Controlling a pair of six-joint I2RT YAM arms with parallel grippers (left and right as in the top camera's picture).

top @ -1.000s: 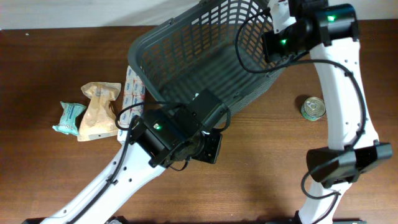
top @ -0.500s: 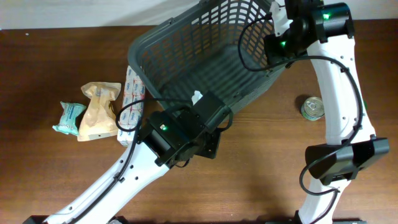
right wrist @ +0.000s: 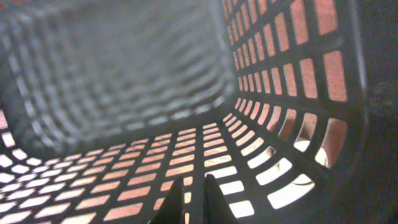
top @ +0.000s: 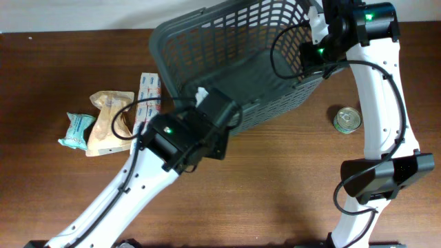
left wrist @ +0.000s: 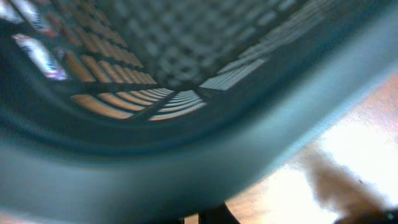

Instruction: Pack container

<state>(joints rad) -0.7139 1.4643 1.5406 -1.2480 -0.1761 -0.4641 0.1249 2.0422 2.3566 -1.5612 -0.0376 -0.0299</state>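
The container (top: 227,62), a large dark grey lattice basket, is tipped up at the back of the table between both arms. My left gripper (top: 212,111) sits at its near left rim. In the left wrist view the blurred rim (left wrist: 155,162) fills the frame and only the fingertips' ends (left wrist: 208,218) show beneath it, apparently shut on the rim. My right gripper (top: 319,38) is at the far right rim. In the right wrist view its gripper (right wrist: 194,199) has its fingers pinched almost together over the lattice wall (right wrist: 124,93).
A tan paper bag (top: 110,124), a teal packet (top: 76,129) and a white strip pack (top: 147,96) lie on the table left of the basket. A tin can (top: 346,120) stands to its right, near the right arm.
The basket has swung up and to the right with both arms on it. More of the white strip pack now shows beside it. The can and packets have not moved.
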